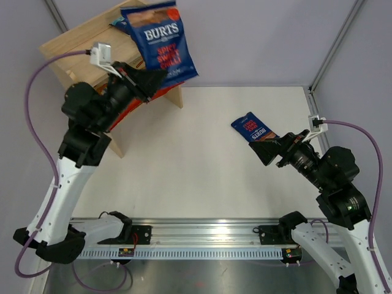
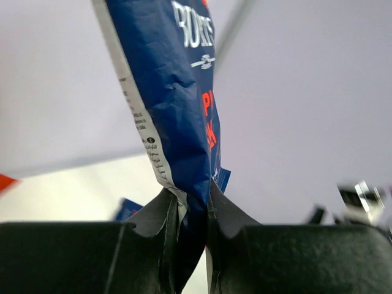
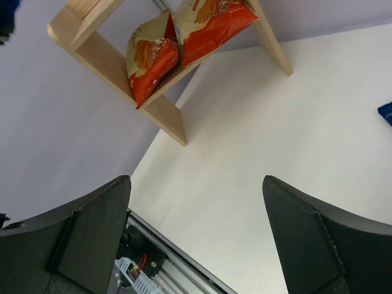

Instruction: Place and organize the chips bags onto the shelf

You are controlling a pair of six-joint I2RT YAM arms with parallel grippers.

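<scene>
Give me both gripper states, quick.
Left gripper: closed on a blue Burts bag.
Right gripper: open, holding nothing.

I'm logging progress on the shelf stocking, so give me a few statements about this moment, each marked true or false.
1. The left gripper is shut on a Burts bag. True.
2. The right gripper holds a bag. False: it is open and empty.
3. Two cream-and-red bags sit inside the shelf. True.
4. No bag lies on the table. False: a second Burts bag lies there, by the right gripper.
</scene>
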